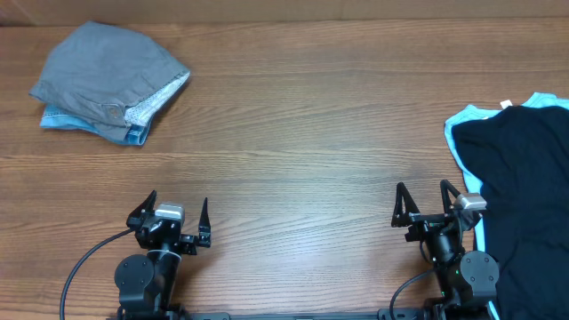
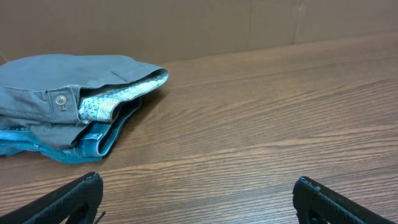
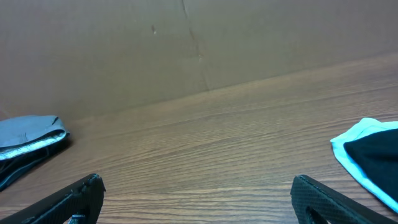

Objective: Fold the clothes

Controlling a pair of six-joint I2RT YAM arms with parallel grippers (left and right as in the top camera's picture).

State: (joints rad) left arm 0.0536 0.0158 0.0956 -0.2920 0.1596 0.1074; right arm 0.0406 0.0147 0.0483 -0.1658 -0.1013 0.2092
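lying folded on grained wood point(image 1: 311, 116), grey cotton trousers point(image 1: 107, 62) atop denim point(image 1: 60, 118)

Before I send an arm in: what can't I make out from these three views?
1. Light-blue denim garment: in the overhead and left wrist views it is mostly covered by the folded grey cotton trousers, so its type is unclear.
2. Black fabric garment: the overhead view cuts it off at the right and bottom edges, and the right wrist view shows only a corner.
3. Pale-blue fabric garment: only its rim shows beneath the black one.
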